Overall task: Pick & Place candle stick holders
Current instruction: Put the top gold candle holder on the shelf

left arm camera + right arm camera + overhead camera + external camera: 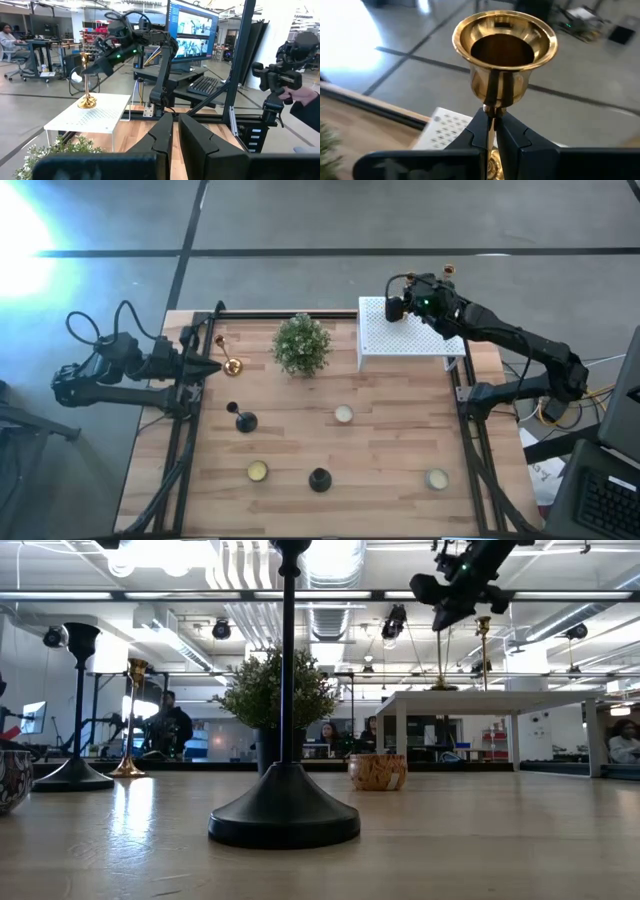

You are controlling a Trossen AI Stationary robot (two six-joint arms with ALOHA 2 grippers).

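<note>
**A:** Far right, over the white perforated box (pixel 405 348): right gripper (pixel 492 117) with fingers pinching the stem of a gold candle stick holder (pixel 504 50) just under its cup. Base seemingly down on the box top. Biggest risk?

**B:** Toppling, probably. Tall, slim stem on a small base, and a grip that high up. Any sideways drag while letting go could tip it, and a base set near the edge could send it off the box.

**A:** And on the left?

**B:** Left gripper (pixel 175 122) at the far left edge, fingers (pixel 162 135) pressed nearly together on nothing. Second gold holder (pixel 232 366) just beside the tips. Could be knocked flat by a careless approach with closed fingers.

**A:** Anything else at risk?

**B:** Two black holders (pixel 245 421) (pixel 319 479) upright on the near half, well apart, with three small pale round cups (pixel 343 414) scattered around them. Bushy potted plant (pixel 302 345) at the far middle, between the two grippers.

**A:** Surface?

**B:** Pale wooden plank bench (pixel 390 450) inside a black frame. Smooth, so easy sliding for a nudged base.

**A:** Room?

**B:** Grey concrete floor, ceiling lights and ducts, desks with seated people, a lit monitor, and a person's hand (pixel 299 95) holding a black robot arm.
</note>
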